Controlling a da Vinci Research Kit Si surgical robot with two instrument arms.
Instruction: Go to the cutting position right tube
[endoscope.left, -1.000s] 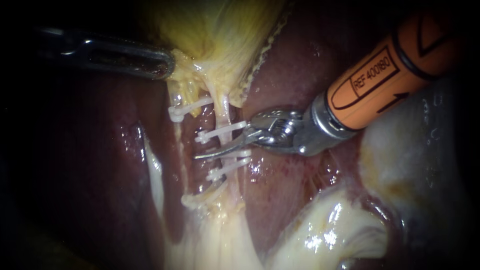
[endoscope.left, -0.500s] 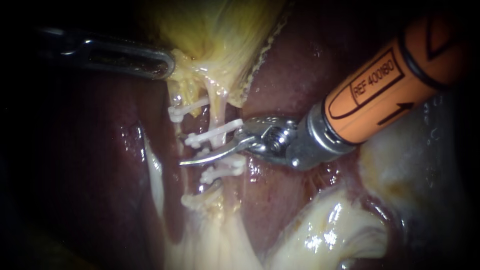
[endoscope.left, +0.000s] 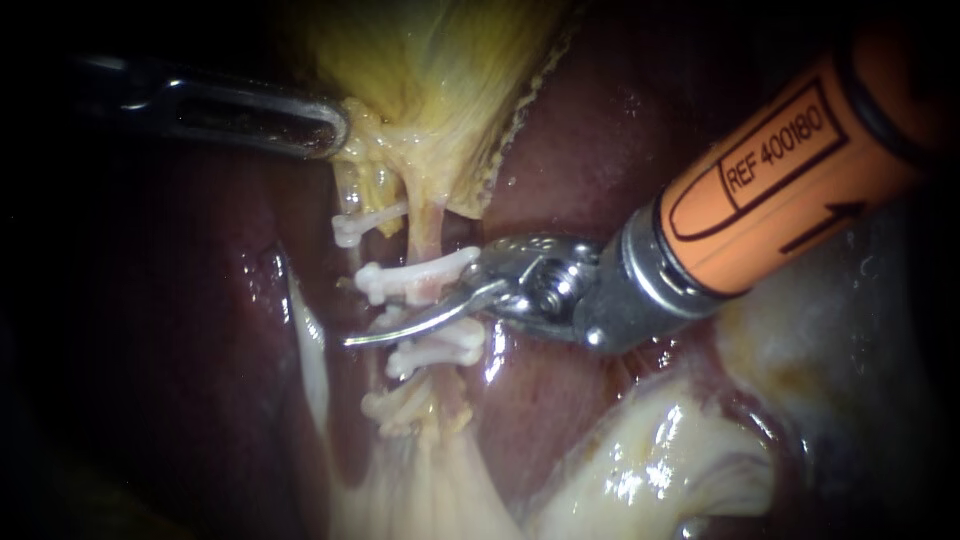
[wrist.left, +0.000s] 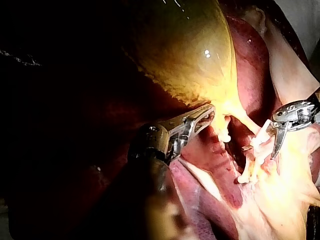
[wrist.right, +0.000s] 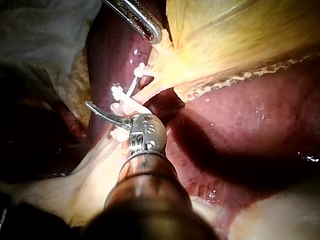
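My right instrument (endoscope.left: 408, 302), curved steel blades on an orange sleeve with a black printed label, has its blades apart. The pale right tube (endoscope.left: 428, 222) runs through the gap between them. The lower blade crosses it between two white plastic clips (endoscope.left: 415, 280), one on either side of the blades. Further along the tube, my left instrument (endoscope.left: 325, 125) is clamped on the neck of the yellow gallbladder (endoscope.left: 430, 80). The dark red liver (endoscope.left: 590, 140) lies beneath both instruments.
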